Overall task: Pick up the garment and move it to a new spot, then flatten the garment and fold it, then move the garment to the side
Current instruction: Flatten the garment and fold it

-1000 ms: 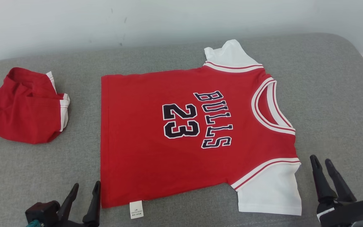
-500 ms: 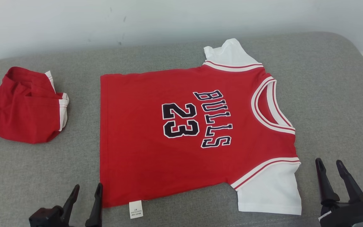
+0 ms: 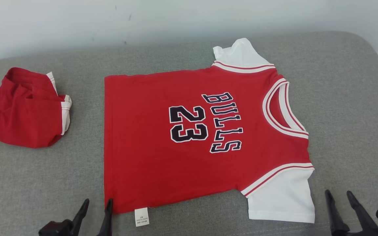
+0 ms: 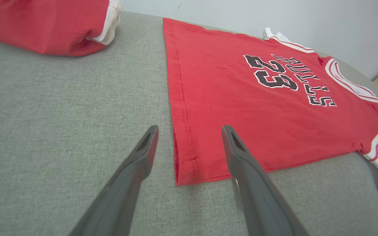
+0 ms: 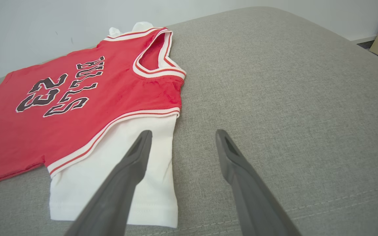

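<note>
Both are spread and empty: my left end effector (image 3: 98, 200) brackets the near-left hem corner of the jersey (image 3: 162, 164), and my right end effector (image 3: 338, 192) sits just right of its near white sleeve (image 3: 281, 200). The jersey lies flat on the grey cushion (image 3: 346, 98), hem left, collar right.
</note>
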{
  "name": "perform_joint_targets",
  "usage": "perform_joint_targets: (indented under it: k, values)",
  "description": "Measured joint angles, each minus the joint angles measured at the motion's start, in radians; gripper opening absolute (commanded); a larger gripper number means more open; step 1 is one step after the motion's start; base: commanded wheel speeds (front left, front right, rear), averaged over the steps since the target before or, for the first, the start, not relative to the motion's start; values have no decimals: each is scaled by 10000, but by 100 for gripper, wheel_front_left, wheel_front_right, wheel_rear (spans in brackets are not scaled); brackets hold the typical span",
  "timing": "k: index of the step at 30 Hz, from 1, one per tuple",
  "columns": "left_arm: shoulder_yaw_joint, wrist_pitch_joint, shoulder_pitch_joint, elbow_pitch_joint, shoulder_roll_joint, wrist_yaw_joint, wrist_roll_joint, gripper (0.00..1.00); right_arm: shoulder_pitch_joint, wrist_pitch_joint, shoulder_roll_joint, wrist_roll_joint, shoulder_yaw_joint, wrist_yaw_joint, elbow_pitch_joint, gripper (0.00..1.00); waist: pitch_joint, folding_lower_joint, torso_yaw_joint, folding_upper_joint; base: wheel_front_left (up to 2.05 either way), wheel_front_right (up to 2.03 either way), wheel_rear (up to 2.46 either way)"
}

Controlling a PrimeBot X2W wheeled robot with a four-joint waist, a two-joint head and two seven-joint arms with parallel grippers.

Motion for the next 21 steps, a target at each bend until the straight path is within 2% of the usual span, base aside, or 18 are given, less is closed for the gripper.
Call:
perform_joint_targets:
  k: [21]
  values:
    - [-416,192,-195,844,-127,-184,58,100,-195,199,558,-159,915,522,1492,100,128,0,65,0,0,0,0]
